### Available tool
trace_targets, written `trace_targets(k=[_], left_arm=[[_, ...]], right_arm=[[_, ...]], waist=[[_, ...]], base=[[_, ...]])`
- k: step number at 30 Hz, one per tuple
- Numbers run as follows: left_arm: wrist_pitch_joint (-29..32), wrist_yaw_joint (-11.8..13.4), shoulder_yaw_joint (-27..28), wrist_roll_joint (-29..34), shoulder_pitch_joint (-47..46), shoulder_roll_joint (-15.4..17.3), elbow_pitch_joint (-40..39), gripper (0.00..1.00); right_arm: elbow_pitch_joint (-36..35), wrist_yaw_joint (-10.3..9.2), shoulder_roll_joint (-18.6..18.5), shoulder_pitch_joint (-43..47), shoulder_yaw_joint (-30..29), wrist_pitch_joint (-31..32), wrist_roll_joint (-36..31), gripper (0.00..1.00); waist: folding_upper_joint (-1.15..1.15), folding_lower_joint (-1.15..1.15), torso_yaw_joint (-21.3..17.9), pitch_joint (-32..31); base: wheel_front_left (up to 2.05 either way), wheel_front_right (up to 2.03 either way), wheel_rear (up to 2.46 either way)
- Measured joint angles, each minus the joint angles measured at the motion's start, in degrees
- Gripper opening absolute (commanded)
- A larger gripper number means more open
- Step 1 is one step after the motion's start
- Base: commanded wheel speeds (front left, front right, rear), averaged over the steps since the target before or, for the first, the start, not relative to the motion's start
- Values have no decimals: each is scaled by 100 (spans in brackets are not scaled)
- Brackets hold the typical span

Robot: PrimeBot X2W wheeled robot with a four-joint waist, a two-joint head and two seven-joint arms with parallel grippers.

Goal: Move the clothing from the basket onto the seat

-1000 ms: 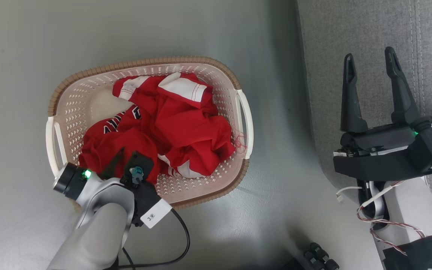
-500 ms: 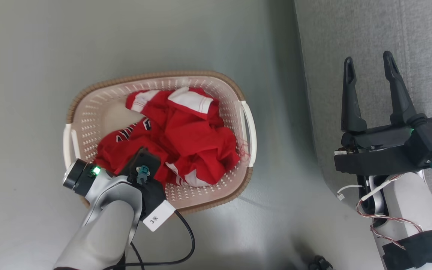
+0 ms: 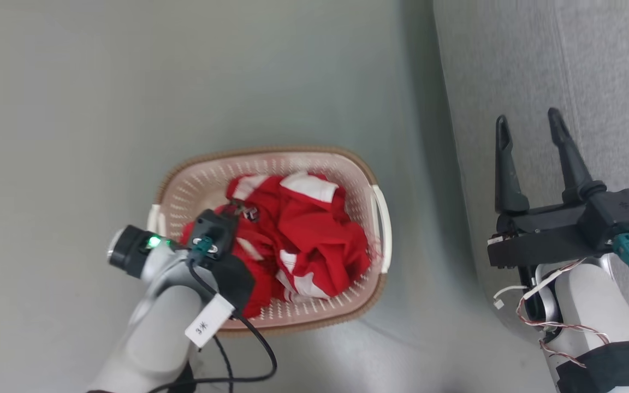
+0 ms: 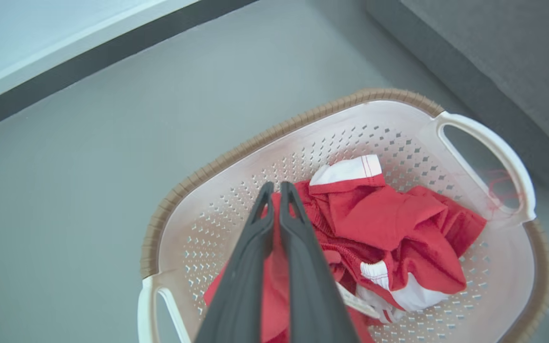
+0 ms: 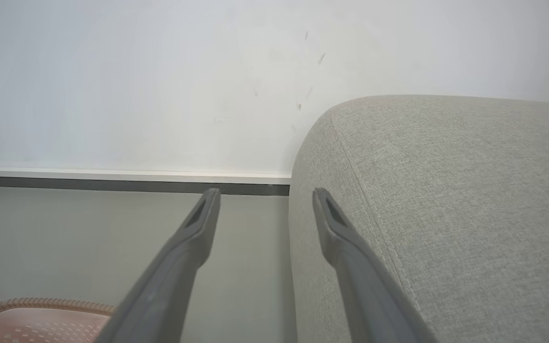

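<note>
Near the center of the head view, the laundry basket (image 3: 271, 150) stands on the grey floor (image 3: 129, 82). It is cream-white with perforated walls, a brown rim and a white handle at each end. The red sports clothing (image 3: 314, 229) lies crumpled inside it, with white bands showing among the folds, heaped toward the basket's 3 o'clock end. A bit of dark-and-white print shows near the wrist, too small to read.

The left arm comes in from 7 o'clock and reaches over the basket's near rim. A white label (image 3: 205, 322) hangs from its wrist and a black cable (image 3: 265, 355) loops beneath it. In the left wrist view, the left end effector (image 4: 277, 190) has its two dark fingers pressed nearly together, with a strip of the red fabric pinched between them. Its tips are over the basket's interior.

The light grey sofa (image 3: 565, 65) fills the 3 o'clock side of the head view, just beside the basket but not touching it. The right end effector (image 3: 527, 117) hovers over the sofa's rounded edge at 3 o'clock. Its fingers are spread wide and hold nothing. In the right wrist view they frame the sofa's corner, with a white wall (image 5: 160, 71) and a dark baseboard (image 5: 112, 183) beyond.
</note>
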Motion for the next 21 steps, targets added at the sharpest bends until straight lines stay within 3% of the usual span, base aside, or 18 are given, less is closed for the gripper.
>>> trace_targets(k=[6, 21], left_arm=[[-52, -151, -332, -573, 53, -9, -527, 0], [-111, -339, -501, -1042, 96, -10, -1025, 0]], right_arm=[[238, 81, 19, 4, -1, 0, 1, 100], [764, 209, 81, 416, 43, 0, 9, 100]], waist=[[0, 0, 193, -459], [0, -1, 543, -1589]], base=[[0, 0, 0], [0, 0, 0]])
